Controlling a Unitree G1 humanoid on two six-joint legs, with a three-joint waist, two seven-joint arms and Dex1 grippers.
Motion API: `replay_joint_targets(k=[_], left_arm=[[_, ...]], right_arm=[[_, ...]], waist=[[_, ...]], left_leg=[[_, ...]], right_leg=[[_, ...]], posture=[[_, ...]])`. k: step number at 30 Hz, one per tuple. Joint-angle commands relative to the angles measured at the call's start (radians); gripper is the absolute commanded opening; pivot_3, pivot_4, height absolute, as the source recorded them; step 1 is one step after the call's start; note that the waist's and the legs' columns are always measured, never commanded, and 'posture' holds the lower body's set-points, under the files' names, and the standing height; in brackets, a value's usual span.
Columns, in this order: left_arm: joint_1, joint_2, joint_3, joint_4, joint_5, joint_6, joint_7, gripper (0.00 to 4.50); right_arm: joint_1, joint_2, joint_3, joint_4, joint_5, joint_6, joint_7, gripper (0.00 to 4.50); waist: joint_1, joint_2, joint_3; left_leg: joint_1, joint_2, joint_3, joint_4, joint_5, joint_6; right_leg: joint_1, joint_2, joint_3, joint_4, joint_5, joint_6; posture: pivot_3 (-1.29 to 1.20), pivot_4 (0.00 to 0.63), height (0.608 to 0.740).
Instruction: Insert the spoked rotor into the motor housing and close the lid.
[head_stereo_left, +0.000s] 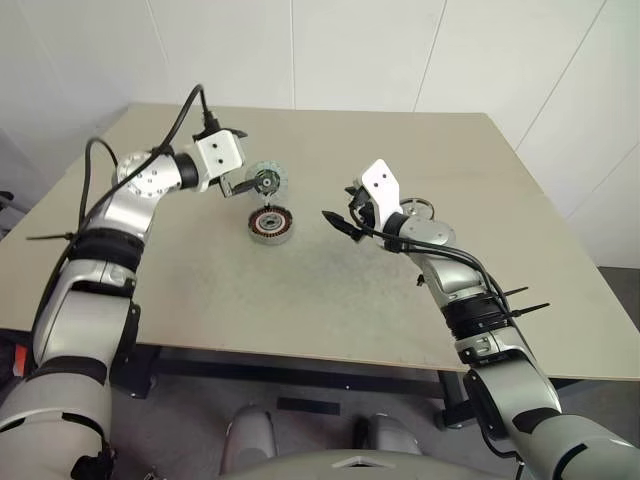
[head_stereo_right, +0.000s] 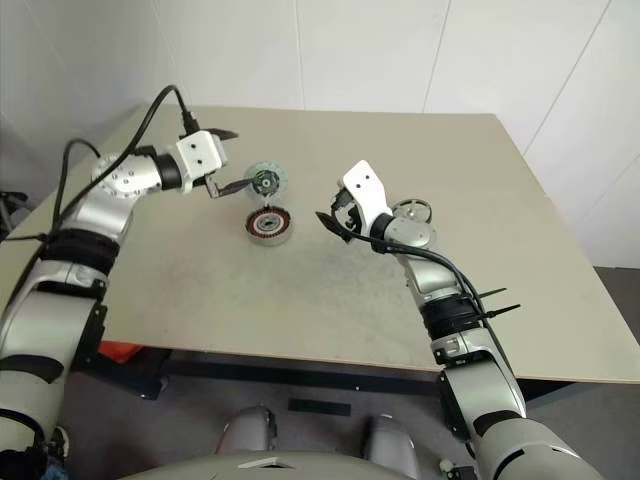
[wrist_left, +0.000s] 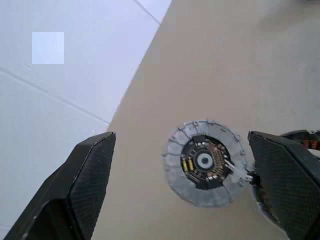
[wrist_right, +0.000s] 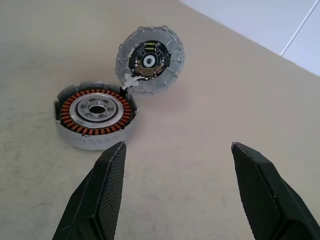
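**A:** How are your fingers?

**B:** My left gripper (wrist_left: 182, 195) is spread wide with nothing between the fingers, hanging above the lid (wrist_left: 205, 162). My right gripper (wrist_right: 185, 192) is also apart and empty, off the table (head_stereo_left: 330, 300) and pointing toward the parts.

**A:** Where are the parts?

**B:** The rotor (wrist_right: 95, 110) isn't inside the housing (wrist_right: 75, 139), where copper windings ring the silvery hub. The lid stands tilted up just beside it, on the side toward the table's far edge, rims touching or nearly so. Housing and lid sit around the middle, nearer the left edge.

**A:** Anything hard to read?

**B:** A small whitish bit sits where lid meets housing; I can't say what it is. In my left wrist view my finger cuts off most of the housing.

**A:** Anything else around?

**B:** The rotor rests behind my right wrist, partly hidden. Nothing blocks the lid.
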Motion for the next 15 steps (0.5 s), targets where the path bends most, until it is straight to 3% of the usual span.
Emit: replay_joint_targets(k=[1,7,15], left_arm=[[-0.069,0.014,-0.062,0.103,0.081,-0.103,-0.033,4.5],[-0.173,0.0,-0.208,0.255,0.25,-0.238,-0.046,4.5],[-0.327,-0.075,-0.323,0.365,0.389,-0.291,-0.066,4.5]], right_arm=[[-0.018,-0.002,-0.031,-0.034,0.002,-0.016,-0.017,3.78],[-0.002,-0.014,-0.045,-0.069,0.002,0.0,-0.039,3.78],[-0.01,-0.03,-0.058,-0.092,0.004,0.023,-0.047,3.78]], waist=[[0.0,0.0,0.0],[0.001,0.0,0.0],[0.011,-0.001,0.001]], left_leg=[[0.0,0.0,0.0,0.0,0.0,0.0],[-0.003,0.0,0.0,0.0,0.001,-0.001],[-0.004,0.0,0.0,0.002,0.001,-0.001]], right_leg=[[0.0,0.0,0.0,0.0,0.0,0.0],[-0.002,0.0,0.0,0.0,0.0,0.0],[-0.002,0.0,0.0,0.001,0.0,0.0]], posture=[[0.0,0.0,0.74],[0.0,0.0,0.74],[0.0,0.0,0.74]])
